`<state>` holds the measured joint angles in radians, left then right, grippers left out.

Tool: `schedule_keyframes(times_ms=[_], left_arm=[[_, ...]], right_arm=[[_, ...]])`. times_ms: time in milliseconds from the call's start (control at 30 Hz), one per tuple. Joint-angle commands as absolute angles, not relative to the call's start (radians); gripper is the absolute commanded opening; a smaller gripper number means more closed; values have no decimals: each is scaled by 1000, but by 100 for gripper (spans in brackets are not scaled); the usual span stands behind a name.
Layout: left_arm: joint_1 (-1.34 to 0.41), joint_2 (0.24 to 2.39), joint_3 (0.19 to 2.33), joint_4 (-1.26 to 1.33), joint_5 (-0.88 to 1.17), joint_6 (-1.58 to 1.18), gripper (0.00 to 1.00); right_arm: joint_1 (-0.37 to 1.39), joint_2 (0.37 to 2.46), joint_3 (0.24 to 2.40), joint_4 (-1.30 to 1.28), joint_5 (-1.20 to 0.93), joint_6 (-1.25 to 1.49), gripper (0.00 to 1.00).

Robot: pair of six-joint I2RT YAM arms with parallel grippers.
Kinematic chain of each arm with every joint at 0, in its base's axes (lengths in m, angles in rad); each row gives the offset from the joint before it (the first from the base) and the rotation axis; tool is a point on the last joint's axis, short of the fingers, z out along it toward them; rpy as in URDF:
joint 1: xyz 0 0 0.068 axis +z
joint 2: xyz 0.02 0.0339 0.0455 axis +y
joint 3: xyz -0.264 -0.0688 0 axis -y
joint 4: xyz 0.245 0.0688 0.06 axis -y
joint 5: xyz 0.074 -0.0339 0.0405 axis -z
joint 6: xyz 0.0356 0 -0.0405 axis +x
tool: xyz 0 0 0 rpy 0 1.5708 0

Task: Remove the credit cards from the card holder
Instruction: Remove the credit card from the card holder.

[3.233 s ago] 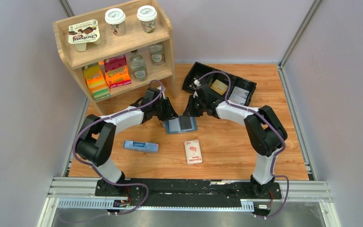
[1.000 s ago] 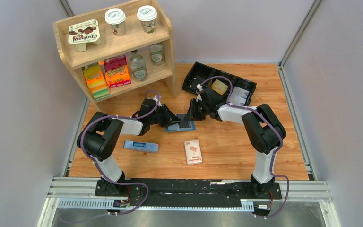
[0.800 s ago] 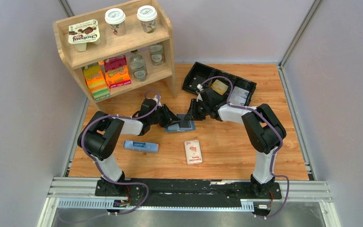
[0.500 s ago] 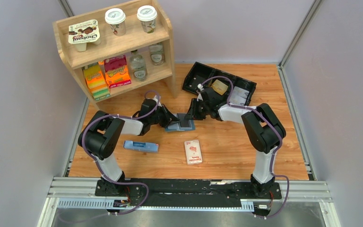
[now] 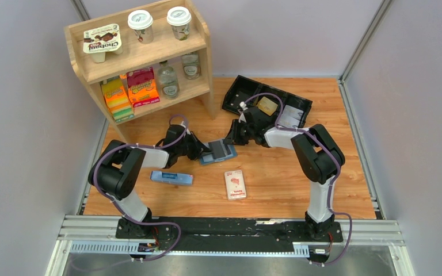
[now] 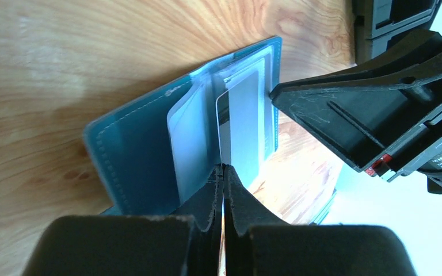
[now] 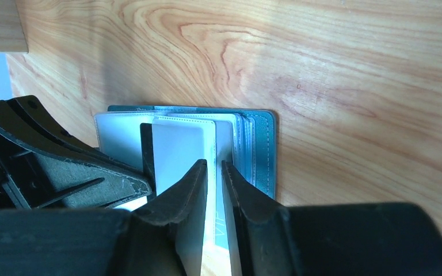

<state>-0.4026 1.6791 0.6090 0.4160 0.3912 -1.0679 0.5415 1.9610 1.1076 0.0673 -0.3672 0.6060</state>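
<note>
The light blue card holder (image 5: pixel 207 157) lies open on the wooden table between my two arms. A grey credit card (image 6: pixel 246 115) with a dark stripe sticks part way out of its slot, and it shows in the right wrist view too (image 7: pixel 178 150). My left gripper (image 5: pixel 201 151) is shut on this card's near edge (image 6: pixel 223 170). My right gripper (image 5: pixel 231 140) is slightly open at the holder's far panel (image 7: pixel 262 150), jaws nearly together around it (image 7: pixel 214 168). A tan-gold card (image 5: pixel 266 106) lies in the black tray.
A black tray (image 5: pixel 239 92) stands at the back behind the right arm. A wooden shelf (image 5: pixel 204 69) with cups, bottles and boxes stands at the back left. A narrow pale blue box (image 5: pixel 171 177) and a white pack with a red picture (image 5: pixel 235 184) lie nearer the front.
My left gripper has drawn back to the left and nearer. The holder has turned a little and lies more tilted. The right gripper has stayed on the holder.
</note>
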Motion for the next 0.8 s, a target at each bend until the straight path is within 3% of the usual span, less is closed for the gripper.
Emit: schedule_keyframes(times_ms=[0, 433, 767], left_arm=[[-380, 1625, 588, 344, 399, -1028, 0], [-376, 1654, 615, 359, 433, -986, 0], [-376, 1663, 620, 365, 442, -979, 0]], right_arm=[[541, 2031, 1063, -67, -284, 571, 24], [541, 1864, 1138, -9, -420, 554, 32], [568, 1937, 1163, 140, -538, 609, 30]])
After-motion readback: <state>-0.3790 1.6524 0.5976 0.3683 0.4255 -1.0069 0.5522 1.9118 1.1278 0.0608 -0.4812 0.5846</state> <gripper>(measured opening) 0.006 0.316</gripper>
